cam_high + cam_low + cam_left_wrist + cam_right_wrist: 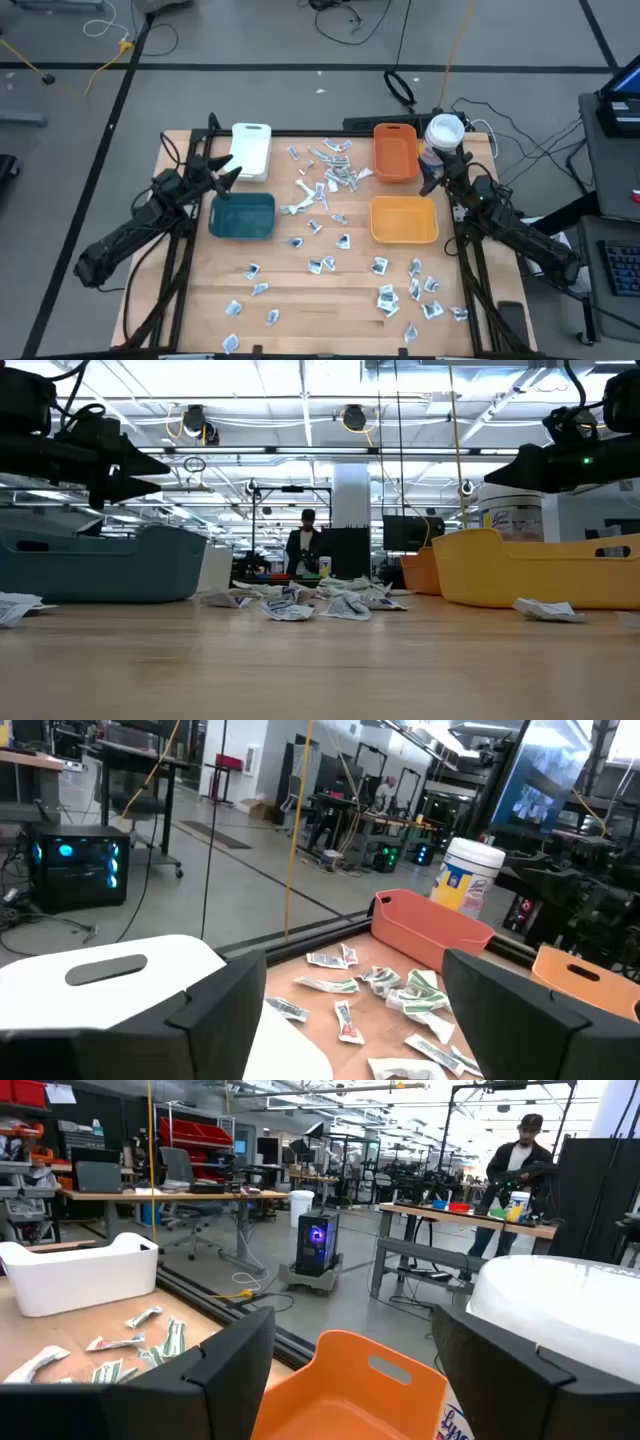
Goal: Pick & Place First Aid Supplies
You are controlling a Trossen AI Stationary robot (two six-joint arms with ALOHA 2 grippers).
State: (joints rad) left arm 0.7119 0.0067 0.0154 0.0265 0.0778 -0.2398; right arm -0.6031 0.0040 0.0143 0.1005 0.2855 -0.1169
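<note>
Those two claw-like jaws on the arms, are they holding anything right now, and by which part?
Nothing is held. The left gripper hangs open between the white and teal bins, the right gripper open beside the orange bin; the packets lie untouched.

High cam looks down at an angle on whole table. Low cam sits at tabletop level, close to the wood, facing across toward the room behind. L wrist cam looks past its own fingers at the orange bin; R wrist cam looks over the same orange bin, from the opposite side. All four views share that bin.
</note>
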